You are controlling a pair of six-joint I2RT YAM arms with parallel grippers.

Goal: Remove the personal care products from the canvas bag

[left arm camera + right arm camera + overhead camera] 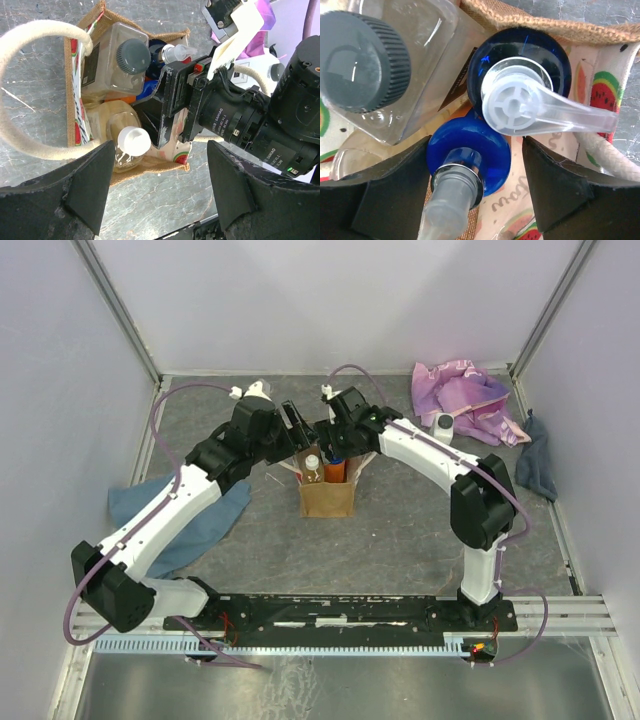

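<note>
White print reading "DAMIAO" stands on the right arm's black wrist motor (227, 117), and again on the housing at four o'clock from it. The dark label (92, 65) on the grey-capped clear bottle (112, 60) and the cursive script on the canvas bag (507, 205) lining are illegible.

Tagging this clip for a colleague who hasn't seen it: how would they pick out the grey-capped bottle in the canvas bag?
Find the tan canvas bag standing in the middle of the table. Of the bottles inside it, pick the clear squarish bottle. Only it has a ribbed dark grey screw cap; the others show a white cap or clear dispenser tops on blue.
</note>
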